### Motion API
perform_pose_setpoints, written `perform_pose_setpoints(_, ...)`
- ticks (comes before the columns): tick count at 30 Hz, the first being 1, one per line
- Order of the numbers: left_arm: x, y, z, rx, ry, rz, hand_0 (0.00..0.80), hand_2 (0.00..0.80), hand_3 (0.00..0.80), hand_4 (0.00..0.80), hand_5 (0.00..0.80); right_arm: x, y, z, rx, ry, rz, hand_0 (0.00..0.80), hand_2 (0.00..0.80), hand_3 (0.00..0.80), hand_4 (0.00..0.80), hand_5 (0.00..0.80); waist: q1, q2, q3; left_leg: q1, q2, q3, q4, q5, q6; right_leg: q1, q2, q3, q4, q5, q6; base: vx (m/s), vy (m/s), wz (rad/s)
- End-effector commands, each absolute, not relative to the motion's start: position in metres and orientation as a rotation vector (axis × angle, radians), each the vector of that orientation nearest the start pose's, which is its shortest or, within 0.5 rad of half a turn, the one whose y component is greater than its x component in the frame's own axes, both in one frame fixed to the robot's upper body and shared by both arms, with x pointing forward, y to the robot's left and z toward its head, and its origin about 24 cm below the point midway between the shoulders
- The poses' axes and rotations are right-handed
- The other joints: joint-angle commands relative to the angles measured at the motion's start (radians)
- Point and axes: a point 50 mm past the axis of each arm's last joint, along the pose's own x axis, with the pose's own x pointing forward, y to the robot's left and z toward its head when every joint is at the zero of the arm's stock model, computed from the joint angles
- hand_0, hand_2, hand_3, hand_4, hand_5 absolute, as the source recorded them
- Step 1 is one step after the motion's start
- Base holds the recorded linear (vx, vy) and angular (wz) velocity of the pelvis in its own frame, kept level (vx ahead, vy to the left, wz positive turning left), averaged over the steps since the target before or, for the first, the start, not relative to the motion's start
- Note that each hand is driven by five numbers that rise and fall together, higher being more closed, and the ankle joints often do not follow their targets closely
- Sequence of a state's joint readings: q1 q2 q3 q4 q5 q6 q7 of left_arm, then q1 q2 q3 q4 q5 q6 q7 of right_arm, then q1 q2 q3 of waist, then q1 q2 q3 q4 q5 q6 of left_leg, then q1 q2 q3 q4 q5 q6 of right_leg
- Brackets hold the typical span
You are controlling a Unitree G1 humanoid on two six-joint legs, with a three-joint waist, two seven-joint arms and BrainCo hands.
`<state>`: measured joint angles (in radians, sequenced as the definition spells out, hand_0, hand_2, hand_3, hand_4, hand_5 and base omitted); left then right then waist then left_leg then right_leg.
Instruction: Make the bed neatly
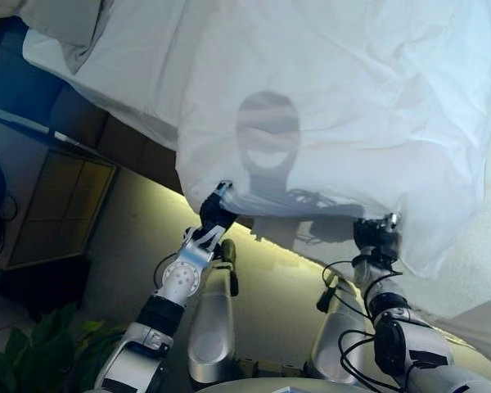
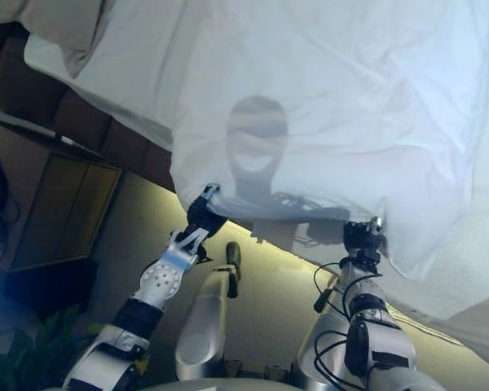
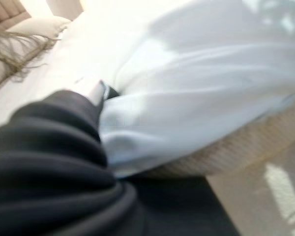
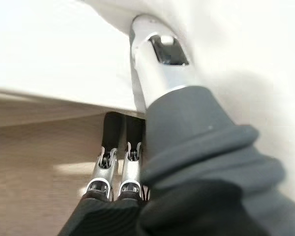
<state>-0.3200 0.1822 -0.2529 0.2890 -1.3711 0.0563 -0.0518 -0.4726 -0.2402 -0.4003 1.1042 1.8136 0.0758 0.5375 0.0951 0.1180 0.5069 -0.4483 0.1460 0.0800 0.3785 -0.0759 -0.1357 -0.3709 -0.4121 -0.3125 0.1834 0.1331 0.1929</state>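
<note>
Nearest to me, both hands are up at the lower edge of the white sheet [image 1: 335, 123]. My right hand [image 1: 378, 237] meets that edge toward the right. In its own wrist view the thumb [image 4: 155, 59] lies against the top of the cloth while the fingers [image 4: 119, 147] run underneath, so the edge lies between them but the hand is still open, not yet closed on the sheet. My left hand [image 1: 215, 210] is at the sheet's lower left corner. In the left wrist view the dark cover fills the near part, a bit of silver shows at the cloth, and a fold of sheet bunches right against it. That hand is clamped on the sheet.

The sheet hangs off the mattress edge between the two hands, wrinkled, with the hem running roughly level from one hand to the other. On the right a textured white cover [image 1: 483, 270] shows below and beside the sheet.

Below the hem there is free room: pale floor [image 1: 131, 237] runs along the bed side. To the left stands a low cabinet [image 1: 57, 209] and, nearer, a green plant [image 1: 41, 348], both well apart from the left arm.

Farther off, the sheet spreads up over the bed, and a pillow [image 1: 61, 24] lies at the far left corner.
</note>
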Motion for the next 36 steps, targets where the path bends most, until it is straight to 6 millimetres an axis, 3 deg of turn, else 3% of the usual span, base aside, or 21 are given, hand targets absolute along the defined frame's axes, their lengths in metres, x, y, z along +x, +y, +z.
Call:
perform_pose_setpoints(1,0.312,0.210,0.088,-1.150,-0.166,-0.090,0.800,0.800,0.800,0.800,0.800,0.233,-0.360,-0.018,1.670,-0.734,-0.651,0.000,0.000,0.000,0.000,0.000,-0.001,0.033,-0.065,-0.073,0.026,-0.014,-0.060,0.159,-0.043,0.053,-0.079,0.045,0.011,0.023,0.062,0.012,0.086,0.04)
perform_pose_setpoints(13,0.311,0.205,0.091,-1.191,-0.185,-0.116,0.800,0.800,0.800,0.800,0.800,0.227,-0.363,-0.021,1.685,-0.769,-0.739,0.000,0.000,0.000,0.000,0.000,-0.020,0.046,-0.054,-0.066,0.019,0.012,-0.068,0.165,-0.043,0.031,-0.084,0.071,0.012,0.031,0.062,-0.002,0.034,-0.02)
perform_pose_setpoints(14,0.311,0.206,0.091,-1.192,-0.186,-0.113,0.800,0.800,0.800,0.800,0.800,0.227,-0.363,-0.021,1.685,-0.770,-0.744,0.157,0.157,0.157,0.157,0.157,-0.021,0.044,-0.055,-0.065,0.019,0.013,-0.069,0.165,-0.042,0.031,-0.083,0.072,0.012,0.032,0.063,0.000,0.000,0.00)
perform_pose_setpoints(15,0.311,0.206,0.092,-1.193,-0.188,-0.109,0.800,0.800,0.800,0.800,0.800,0.227,-0.363,-0.020,1.686,-0.774,-0.753,0.405,0.405,0.405,0.405,0.405,-0.024,0.043,-0.056,-0.063,0.019,0.015,-0.070,0.166,-0.043,0.031,-0.083,0.072,0.011,0.033,0.063,0.000,0.000,0.00)
perform_pose_setpoints(16,0.311,0.206,0.092,-1.195,-0.188,-0.107,0.800,0.800,0.800,0.800,0.800,0.228,-0.364,-0.019,1.686,-0.772,-0.763,0.800,0.800,0.800,0.800,0.800,-0.025,0.042,-0.056,-0.063,0.019,0.016,-0.072,0.167,-0.043,0.031,-0.083,0.074,0.010,0.034,0.063,0.000,0.000,0.00)
perform_pose_setpoints(30,0.312,0.205,0.092,-1.195,-0.198,-0.069,0.800,0.800,0.800,0.800,0.800,0.236,-0.347,-0.015,1.651,-0.719,-0.772,0.800,0.800,0.800,0.800,0.800,-0.041,0.011,-0.052,-0.055,0.029,0.019,-0.084,0.179,-0.040,0.034,-0.067,0.080,0.004,0.043,0.061,0.000,0.000,0.00)
perform_pose_setpoints(36,0.312,0.200,0.089,-1.195,-0.193,-0.041,0.800,0.800,0.800,0.800,0.800,0.232,-0.333,-0.025,1.608,-0.624,-0.727,0.800,0.800,0.800,0.800,0.800,-0.050,-0.010,-0.063,-0.038,0.033,0.019,-0.086,0.176,-0.035,0.044,-0.059,0.085,0.009,0.041,0.056,0.012,0.031,0.00)
